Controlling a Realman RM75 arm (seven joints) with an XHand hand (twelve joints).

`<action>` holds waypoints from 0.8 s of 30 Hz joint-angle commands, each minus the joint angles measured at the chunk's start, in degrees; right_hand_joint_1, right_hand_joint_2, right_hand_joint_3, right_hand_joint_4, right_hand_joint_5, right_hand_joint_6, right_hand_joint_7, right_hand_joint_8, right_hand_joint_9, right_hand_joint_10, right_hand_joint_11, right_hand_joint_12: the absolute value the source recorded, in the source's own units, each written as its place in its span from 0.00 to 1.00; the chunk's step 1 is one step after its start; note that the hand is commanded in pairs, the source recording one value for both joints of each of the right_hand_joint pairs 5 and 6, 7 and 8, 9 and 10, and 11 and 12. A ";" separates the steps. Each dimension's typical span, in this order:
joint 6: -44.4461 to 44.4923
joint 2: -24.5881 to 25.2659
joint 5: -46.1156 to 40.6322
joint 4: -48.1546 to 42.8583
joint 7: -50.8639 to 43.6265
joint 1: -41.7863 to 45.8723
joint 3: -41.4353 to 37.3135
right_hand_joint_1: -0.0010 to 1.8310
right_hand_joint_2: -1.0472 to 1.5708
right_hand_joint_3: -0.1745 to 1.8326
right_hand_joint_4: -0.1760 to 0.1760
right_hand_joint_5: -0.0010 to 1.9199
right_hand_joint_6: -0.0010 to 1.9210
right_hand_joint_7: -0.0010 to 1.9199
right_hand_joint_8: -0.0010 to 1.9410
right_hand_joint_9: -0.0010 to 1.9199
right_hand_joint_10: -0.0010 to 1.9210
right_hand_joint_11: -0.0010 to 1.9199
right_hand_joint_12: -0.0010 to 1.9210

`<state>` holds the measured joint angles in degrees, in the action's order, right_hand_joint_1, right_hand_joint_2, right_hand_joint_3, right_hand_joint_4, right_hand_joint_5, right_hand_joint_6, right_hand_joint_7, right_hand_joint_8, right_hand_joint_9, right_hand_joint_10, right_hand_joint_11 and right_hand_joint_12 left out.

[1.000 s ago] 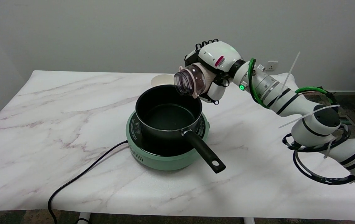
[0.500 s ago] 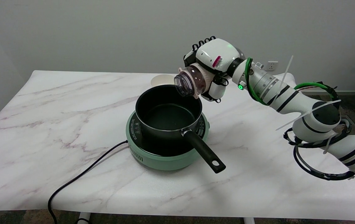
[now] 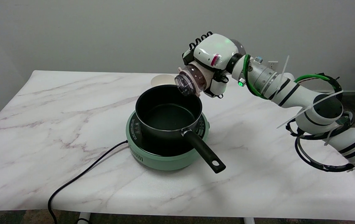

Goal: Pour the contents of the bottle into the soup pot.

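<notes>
The black power cord (image 3: 81, 177) runs off the near edge of the marble table (image 3: 40, 124), well below and to the left of the fingers (image 3: 216, 90). It leads to the green cooker base (image 3: 165, 160), which carries the black soup pot (image 3: 168, 113); the pot handle (image 3: 204, 152) points toward the near right. The pot sits below and to the left of the fingers, apart from them. Above the pot's far right rim, the right hand (image 3: 213, 63) grips the clear bottle (image 3: 193, 81), with the fingers wrapped closed around its body. The bottle is tilted, its open mouth facing down and to the left over the pot's interior. A pale round object (image 3: 160, 80) lies on the table just behind the pot, left of the fingers.
</notes>
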<state>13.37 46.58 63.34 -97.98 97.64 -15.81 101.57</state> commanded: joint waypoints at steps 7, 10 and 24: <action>5.85 -0.58 7.47 2.04 0.18 -4.70 0.02 0.82 0.45 0.79 0.50 0.74 0.74 0.68 0.67 0.64 0.64 0.55 0.55; 6.26 -0.58 8.78 2.04 0.18 -4.84 0.10 0.82 0.45 0.79 0.50 0.75 0.75 0.68 0.68 0.64 0.64 0.56 0.56; 6.49 -0.58 9.49 2.41 0.66 -5.32 0.17 0.82 0.47 0.76 0.50 0.76 0.76 0.69 0.68 0.63 0.63 0.56 0.56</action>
<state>18.80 46.09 70.77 -96.19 97.97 -20.04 101.62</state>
